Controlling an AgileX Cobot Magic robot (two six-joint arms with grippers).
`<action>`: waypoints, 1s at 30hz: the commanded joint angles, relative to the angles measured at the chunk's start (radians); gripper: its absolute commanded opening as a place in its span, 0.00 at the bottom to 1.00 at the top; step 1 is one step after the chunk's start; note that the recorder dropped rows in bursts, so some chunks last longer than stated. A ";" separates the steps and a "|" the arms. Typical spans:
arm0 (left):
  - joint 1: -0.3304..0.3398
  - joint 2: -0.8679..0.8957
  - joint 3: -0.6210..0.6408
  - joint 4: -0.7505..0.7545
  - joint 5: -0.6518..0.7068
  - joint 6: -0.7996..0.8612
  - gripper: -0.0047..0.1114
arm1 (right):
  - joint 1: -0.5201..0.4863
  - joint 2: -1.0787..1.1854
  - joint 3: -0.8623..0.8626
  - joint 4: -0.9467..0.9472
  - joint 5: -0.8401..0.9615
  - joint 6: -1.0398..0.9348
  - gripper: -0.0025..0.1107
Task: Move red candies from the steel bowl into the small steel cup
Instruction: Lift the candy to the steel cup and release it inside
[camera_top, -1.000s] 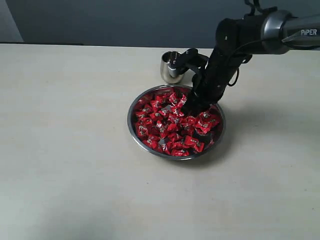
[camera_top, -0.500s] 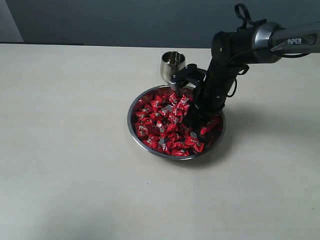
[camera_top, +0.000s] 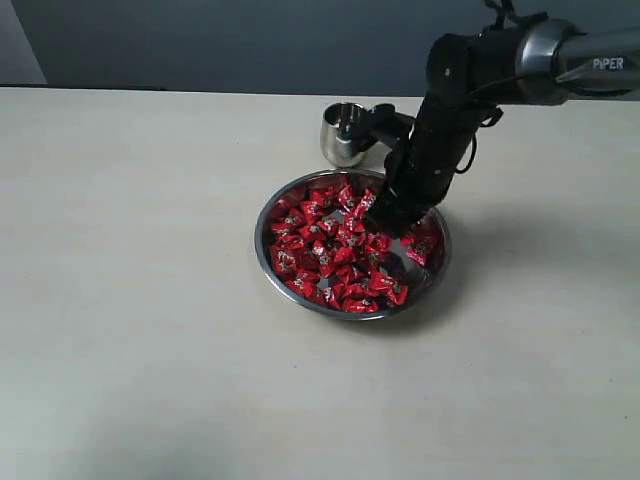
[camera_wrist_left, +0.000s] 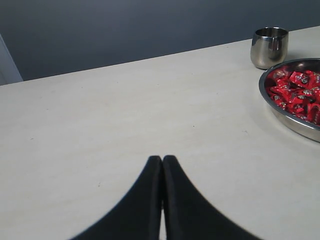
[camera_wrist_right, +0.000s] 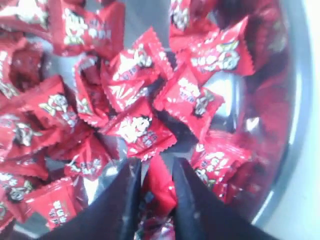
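Pointing down over the steel bowl (camera_top: 258, 248), your right hand (camera_top: 385, 222) has its tips above the red candies (camera_top: 330, 250), on the side of the bowl nearest the small steel cup (camera_top: 343, 135). Look at the right wrist view: the two dark fingers (camera_wrist_right: 129, 192) are closed in on a single candy (camera_wrist_right: 159, 186) — its red wrapper fills the narrow gap between them, so the hand is grasping that one piece. It has been lifted; the held candy is above the heap, with other wrapped pieces lying below the fingertips and patches of bare steel showing between them.

You have the bowl resting on the pale bench (camera_top: 150, 250), well filled with candies across most of its floor. The cup stands upright on the bench just beside the bowl's rim, on the side away from the exterior camera; you cannot tell from these views whether anything is inside it.

Your left hand (camera_wrist_left: 162, 160) is clenched — its fingers meet tip to tip with nothing between them. It hangs over bare bench well apart from the bowl.
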 joint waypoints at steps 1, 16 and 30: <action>-0.003 -0.004 -0.001 -0.001 -0.009 -0.004 0.04 | -0.001 -0.044 -0.064 0.024 0.018 0.002 0.02; -0.003 -0.004 -0.001 -0.001 -0.009 -0.004 0.04 | -0.001 0.093 -0.377 0.021 -0.330 0.035 0.02; -0.003 -0.004 -0.001 -0.001 -0.009 -0.004 0.04 | -0.032 0.283 -0.585 0.017 -0.319 0.035 0.02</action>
